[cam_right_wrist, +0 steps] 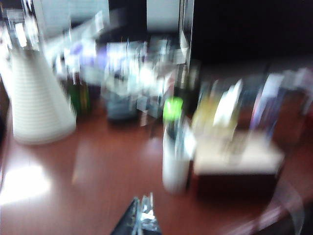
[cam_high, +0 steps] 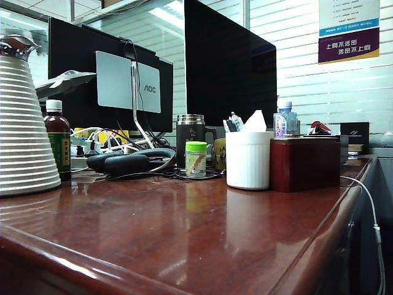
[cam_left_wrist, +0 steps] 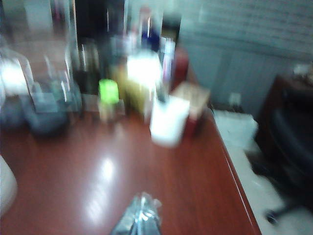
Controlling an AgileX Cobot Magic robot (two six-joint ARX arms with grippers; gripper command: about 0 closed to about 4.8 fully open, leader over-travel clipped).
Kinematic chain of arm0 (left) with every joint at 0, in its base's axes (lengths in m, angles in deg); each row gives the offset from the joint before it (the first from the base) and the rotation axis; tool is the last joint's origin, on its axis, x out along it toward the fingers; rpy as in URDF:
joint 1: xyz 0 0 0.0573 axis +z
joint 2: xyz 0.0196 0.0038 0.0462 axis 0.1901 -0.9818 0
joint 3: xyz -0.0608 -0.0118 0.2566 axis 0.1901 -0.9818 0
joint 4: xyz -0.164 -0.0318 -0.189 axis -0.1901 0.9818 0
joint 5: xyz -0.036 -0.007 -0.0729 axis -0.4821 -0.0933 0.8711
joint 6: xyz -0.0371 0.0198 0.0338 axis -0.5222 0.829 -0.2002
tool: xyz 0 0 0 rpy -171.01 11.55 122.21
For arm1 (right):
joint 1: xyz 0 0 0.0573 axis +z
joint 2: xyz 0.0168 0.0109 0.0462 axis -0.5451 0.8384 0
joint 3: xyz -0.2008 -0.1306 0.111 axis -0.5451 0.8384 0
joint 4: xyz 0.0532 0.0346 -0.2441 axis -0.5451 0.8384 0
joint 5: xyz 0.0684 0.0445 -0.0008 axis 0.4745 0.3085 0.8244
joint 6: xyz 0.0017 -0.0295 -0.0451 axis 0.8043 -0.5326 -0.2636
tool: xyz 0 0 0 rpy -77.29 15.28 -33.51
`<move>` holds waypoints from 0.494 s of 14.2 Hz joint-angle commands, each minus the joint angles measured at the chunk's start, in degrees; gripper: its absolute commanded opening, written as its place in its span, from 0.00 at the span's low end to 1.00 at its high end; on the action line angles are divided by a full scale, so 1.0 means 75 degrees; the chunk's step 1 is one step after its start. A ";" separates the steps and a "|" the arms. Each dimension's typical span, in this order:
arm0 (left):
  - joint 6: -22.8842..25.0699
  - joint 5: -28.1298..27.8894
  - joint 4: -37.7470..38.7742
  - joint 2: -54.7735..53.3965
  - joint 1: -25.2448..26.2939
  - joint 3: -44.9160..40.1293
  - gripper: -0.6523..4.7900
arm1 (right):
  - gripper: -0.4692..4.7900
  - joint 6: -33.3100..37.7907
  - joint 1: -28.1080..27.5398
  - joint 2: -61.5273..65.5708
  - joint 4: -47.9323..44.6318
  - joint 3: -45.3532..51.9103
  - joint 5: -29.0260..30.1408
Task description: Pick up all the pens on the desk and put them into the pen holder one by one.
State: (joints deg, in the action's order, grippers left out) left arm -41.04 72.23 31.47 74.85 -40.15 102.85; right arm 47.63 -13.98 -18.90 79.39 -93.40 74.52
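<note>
The white ribbed pen holder [cam_high: 248, 161] stands right of centre in the exterior view, touching or just beside the dark red box [cam_high: 305, 163], and dark pen ends [cam_high: 229, 125] poke above its rim, so the pens look already stowed; none shows lying on the worktop [cam_high: 184, 227]. Neither arm appears in that view. Each wrist view is blurred, but the left end effector [cam_left_wrist: 141, 218] at the bottom edge of its frame looks clenched with nothing in it, and the right end effector [cam_right_wrist: 141, 218] likewise looks closed and empty, both well apart from the holder. My reading is that both arms are drawn back because the job is about finished. The foreground of the worktop is open glossy wood, with its rounded edge running down the right; clutter such as the green-capped jar [cam_high: 196, 159] crowds only the back.
</note>
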 commanded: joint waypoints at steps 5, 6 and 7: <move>-0.1043 0.0195 -0.3617 0.0012 0.0003 -0.3407 0.11 | 0.08 0.1239 0.0020 -0.0358 -0.2372 0.3136 -0.0032; -0.1017 0.0093 -0.3625 0.0012 0.0003 -0.3654 0.11 | 0.08 0.1239 0.0020 -0.0358 -0.2492 0.3348 -0.0055; -0.1017 -0.0117 -0.3634 0.0012 0.0003 -0.3870 0.11 | 0.08 0.1239 0.0020 -0.0358 -0.2579 0.3535 -0.0058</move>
State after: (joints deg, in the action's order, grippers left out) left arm -48.72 72.49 5.81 74.91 -40.15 74.37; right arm 56.79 -13.92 -21.57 61.58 -67.43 74.21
